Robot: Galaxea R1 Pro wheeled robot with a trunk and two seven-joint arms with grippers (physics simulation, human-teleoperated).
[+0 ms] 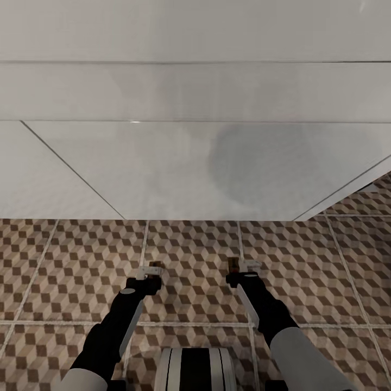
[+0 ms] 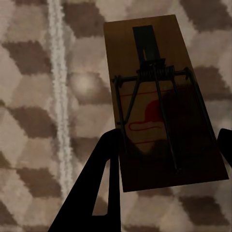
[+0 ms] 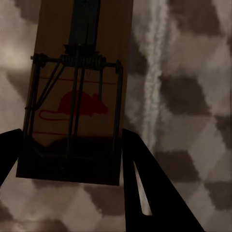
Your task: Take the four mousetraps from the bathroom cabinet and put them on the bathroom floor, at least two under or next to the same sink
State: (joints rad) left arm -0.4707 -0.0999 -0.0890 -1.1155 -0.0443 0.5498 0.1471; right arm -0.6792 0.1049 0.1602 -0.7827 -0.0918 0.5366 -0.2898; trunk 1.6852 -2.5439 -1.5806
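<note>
1. I have a mousetrap in each gripper. The left mousetrap (image 2: 164, 106) is a tan wooden board with dark wire parts and a red mouse print; in the left wrist view the left gripper's (image 2: 169, 159) dark fingers (image 2: 104, 169) clamp its near end from both sides.
2. The right mousetrap (image 3: 77, 92) carries the same red mouse and spring wire, and the right gripper (image 3: 72, 159) is closed on its near end, one finger (image 3: 145, 183) on each long edge.
3. From the head view both traps are tiny: the left one (image 1: 155, 266) sticks out past the left gripper (image 1: 152, 274), the right one (image 1: 233, 265) past the right gripper (image 1: 239, 273), and both are held over the bathroom floor (image 1: 190, 244). I cannot tell whether either trap touches the tiles.
4. Beneath each trap the cube-patterned tiles show, with a pale grout line (image 2: 60, 96) running beside the left trap and another (image 3: 154, 72) beside the right one.
5. Ahead, a large glossy white surface (image 1: 190, 163) fills the upper part of the head view, its lower edge meeting the floor just beyond the grippers. I cannot tell what fixture it is.
6. Both arms reach forward and down, roughly parallel, the grippers side by side and apart, on either side of the robot's trunk (image 1: 193, 369).
</note>
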